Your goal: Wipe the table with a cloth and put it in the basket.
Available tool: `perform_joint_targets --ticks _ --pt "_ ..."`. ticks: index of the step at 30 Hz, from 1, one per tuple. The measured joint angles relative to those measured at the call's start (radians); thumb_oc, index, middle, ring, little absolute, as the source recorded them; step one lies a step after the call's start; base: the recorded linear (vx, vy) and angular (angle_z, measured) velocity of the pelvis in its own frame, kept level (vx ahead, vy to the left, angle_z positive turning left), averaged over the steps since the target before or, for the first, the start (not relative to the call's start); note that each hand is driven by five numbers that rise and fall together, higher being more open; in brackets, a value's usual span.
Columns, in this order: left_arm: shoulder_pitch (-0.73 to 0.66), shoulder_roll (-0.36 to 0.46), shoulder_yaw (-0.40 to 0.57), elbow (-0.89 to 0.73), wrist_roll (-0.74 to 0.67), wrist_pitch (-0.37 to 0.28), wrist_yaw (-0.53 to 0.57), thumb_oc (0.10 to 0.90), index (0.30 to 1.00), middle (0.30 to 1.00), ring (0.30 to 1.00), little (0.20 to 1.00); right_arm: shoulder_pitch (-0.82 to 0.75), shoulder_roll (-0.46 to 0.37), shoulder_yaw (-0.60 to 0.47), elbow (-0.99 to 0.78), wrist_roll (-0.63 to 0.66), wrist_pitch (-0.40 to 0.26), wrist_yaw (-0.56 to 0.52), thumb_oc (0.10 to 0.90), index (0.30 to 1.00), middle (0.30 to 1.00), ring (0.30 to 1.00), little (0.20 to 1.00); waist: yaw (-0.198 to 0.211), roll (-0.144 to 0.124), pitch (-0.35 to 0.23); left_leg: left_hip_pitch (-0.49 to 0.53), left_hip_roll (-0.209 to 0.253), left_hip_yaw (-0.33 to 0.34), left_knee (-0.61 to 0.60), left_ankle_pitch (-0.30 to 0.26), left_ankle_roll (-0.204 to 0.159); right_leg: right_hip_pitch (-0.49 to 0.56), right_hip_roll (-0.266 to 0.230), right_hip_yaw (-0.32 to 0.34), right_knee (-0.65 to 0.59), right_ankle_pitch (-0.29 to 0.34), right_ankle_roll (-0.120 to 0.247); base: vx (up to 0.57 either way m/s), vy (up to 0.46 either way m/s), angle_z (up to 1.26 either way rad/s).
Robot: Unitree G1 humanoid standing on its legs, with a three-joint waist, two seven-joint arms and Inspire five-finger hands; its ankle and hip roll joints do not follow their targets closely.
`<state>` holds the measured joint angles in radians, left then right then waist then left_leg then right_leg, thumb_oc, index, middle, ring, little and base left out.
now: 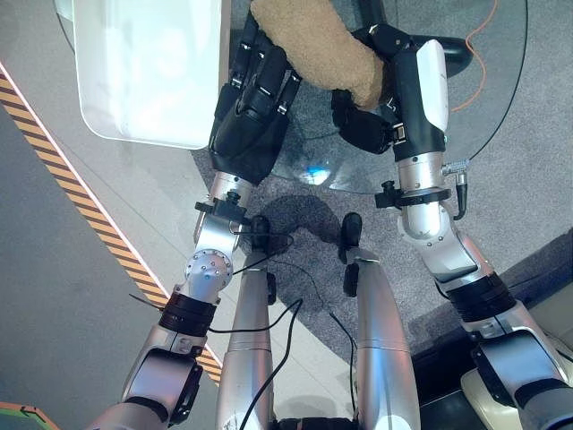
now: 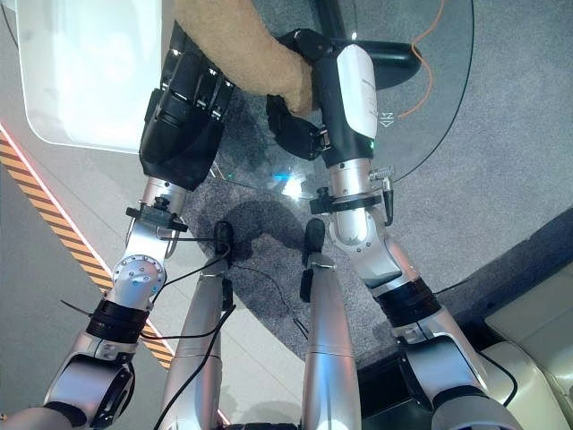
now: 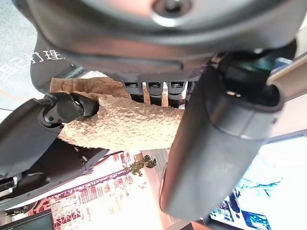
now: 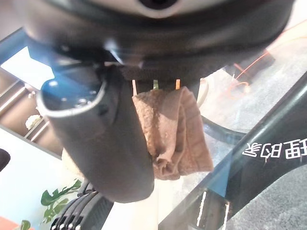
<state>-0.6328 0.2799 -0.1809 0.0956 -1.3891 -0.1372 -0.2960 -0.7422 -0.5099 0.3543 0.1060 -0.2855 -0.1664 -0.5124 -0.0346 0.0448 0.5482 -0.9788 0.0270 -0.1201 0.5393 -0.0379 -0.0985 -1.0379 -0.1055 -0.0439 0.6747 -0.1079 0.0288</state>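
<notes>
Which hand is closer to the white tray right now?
Left. The left hand sits beside the white tray, fingers on the cloth; the right hand holds the cloth's far end, farther away.

Cloth (image 1: 315, 47) is held above the counter (image 1: 466, 98), between the two hands. Left robot hand (image 1: 253, 116) sits at the cloth's left end; right robot hand (image 1: 380, 107) grips its right end. A tray (image 1: 148, 72) lies left of the counter.

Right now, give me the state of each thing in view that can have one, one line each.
cloth: bunched, lifted, held between both hands.
right robot hand: shut on the cloth's end.
left robot hand: fingers straight, against the cloth's other end.
glass table: bare where visible.
</notes>
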Motion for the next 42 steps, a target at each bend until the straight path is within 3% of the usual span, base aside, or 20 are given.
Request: perform_joint_targets --ticks 24,42 --pt "0.0 -0.024 0.005 0.0 0.03 -0.01 0.024 0.8 0.9 0.9 0.9 0.9 0.002 0.035 -0.046 0.0 -0.039 -0.056 -0.145 0.1 0.3 0.3 0.3 0.2 -0.002 0.0 0.0 0.001 0.0 0.0 -0.002 0.0 0.0 0.0 0.0 0.001 -0.002 0.0 0.0 0.0 0.0 0.0" --pt "-0.001 -0.036 0.009 0.0 0.03 -0.02 0.031 0.8 0.9 0.9 0.9 0.9 0.003 0.039 -0.041 0.0 -0.039 -0.059 -0.096 0.1 0.3 0.3 0.3 0.2 -0.002 0.0 0.0 0.001 0.0 0.001 -0.004 0.0 0.0 0.0 0.0 0.001 -0.003 0.0 0.0 0.0 0.0 0.0"
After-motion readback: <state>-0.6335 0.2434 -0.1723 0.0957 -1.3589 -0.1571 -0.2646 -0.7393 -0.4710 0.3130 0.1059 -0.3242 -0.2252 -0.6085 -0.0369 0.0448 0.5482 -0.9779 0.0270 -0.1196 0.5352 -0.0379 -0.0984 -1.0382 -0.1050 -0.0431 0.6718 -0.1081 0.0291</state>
